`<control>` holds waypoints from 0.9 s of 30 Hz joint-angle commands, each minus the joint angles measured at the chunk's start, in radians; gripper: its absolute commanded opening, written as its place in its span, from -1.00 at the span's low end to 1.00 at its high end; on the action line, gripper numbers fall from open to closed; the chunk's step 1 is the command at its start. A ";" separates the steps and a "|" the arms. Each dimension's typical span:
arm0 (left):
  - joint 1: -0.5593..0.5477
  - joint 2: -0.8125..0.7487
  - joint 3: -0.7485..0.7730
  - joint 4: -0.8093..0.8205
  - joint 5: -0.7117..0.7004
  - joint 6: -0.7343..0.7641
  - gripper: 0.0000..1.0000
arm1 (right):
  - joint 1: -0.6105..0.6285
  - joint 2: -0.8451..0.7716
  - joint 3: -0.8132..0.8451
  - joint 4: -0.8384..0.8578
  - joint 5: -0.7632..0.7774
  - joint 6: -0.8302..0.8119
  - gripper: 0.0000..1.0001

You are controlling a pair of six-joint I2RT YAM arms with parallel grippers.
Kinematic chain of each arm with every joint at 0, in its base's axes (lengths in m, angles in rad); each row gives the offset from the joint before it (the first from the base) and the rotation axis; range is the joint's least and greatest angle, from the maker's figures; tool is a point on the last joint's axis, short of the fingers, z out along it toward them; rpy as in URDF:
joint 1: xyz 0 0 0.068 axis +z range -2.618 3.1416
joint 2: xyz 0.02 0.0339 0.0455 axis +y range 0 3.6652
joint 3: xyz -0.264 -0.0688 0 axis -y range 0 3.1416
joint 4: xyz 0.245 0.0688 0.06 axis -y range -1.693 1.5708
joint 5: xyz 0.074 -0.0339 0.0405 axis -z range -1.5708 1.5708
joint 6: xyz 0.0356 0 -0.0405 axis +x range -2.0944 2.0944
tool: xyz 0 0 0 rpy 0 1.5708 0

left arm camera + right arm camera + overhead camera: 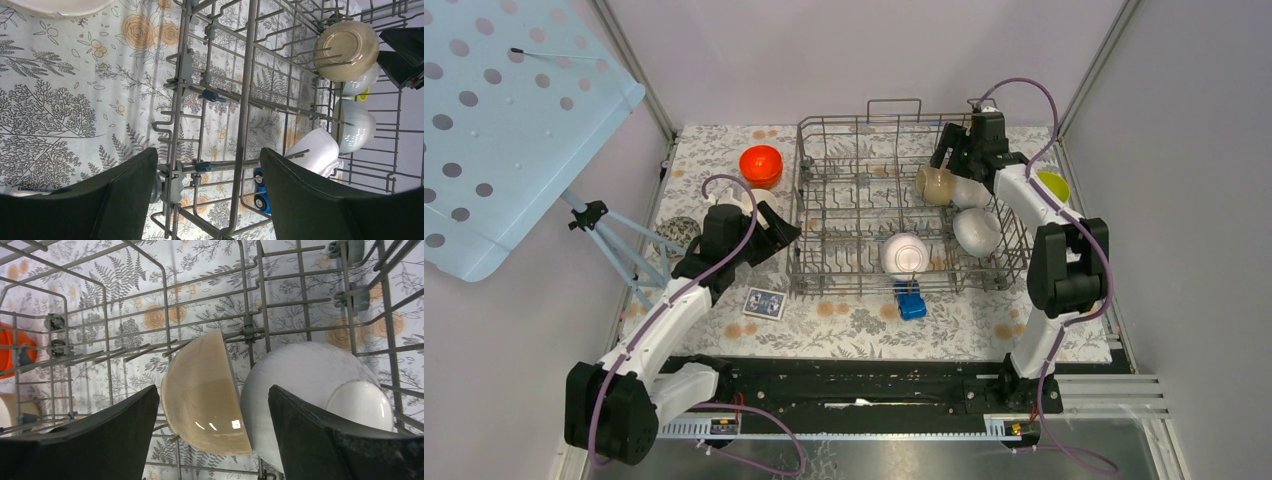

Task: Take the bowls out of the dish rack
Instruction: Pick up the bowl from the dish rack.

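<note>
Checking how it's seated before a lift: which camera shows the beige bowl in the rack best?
Right wrist: the beige bowl is large and central, tilted on its side among the tines beside a white bowl. The left wrist shows only its underside, small at the frame's edge; the top view shows it tiny.

Floral-clothed table point(854, 325), dish rack point(797, 210), orange bowl point(761, 165), speckled ball point(678, 233), card box point(764, 302), blue toy car point(911, 301)
</note>
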 commanded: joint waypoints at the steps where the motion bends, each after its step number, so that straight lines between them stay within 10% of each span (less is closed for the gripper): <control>1: -0.003 0.007 -0.003 0.059 0.024 0.009 0.57 | -0.014 0.015 0.014 0.046 -0.123 0.031 0.71; 27: -0.008 0.041 -0.003 0.068 0.037 -0.006 0.52 | -0.118 0.025 -0.147 0.330 -0.468 0.247 -0.13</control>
